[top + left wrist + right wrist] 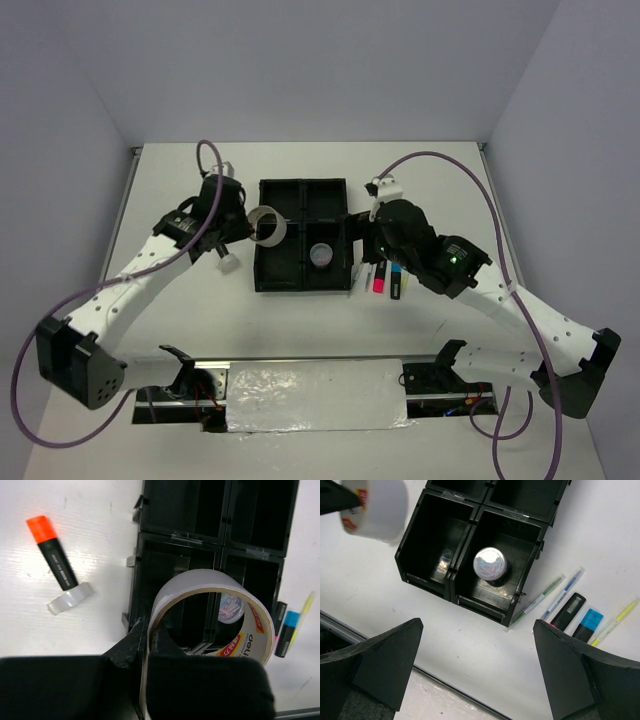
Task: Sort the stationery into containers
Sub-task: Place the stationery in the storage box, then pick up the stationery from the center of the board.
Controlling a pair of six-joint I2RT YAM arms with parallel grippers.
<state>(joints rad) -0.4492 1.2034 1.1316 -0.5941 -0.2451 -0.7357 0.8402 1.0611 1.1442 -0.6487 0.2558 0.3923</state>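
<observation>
My left gripper (pixel 246 223) is shut on the wall of the grey tape ring (pixel 220 582), one finger inside and one outside (pixel 146 630). It holds the ring above the near-left compartment of the black four-compartment tray (pixel 302 272). The round clear tub (pixel 490 563) sits in the near-right compartment. The orange-capped stick (pixel 52 552) and the grey-white cylinder (pixel 70 598) lie on the table left of the tray. My right gripper (pixel 478 630) is open and empty, above the table near the tray's right front corner. Two silver pens (pixel 540 599), pink (pixel 568 611) and blue (pixel 585 625) highlighters and a thin yellow pen (pixel 615 621) lie right of the tray.
The two far compartments of the tray (pixel 180 537) show nothing inside. A metal strip and a foil-covered panel (pixel 318 395) run along the table's near edge between the arm bases. Grey walls close in the table on three sides.
</observation>
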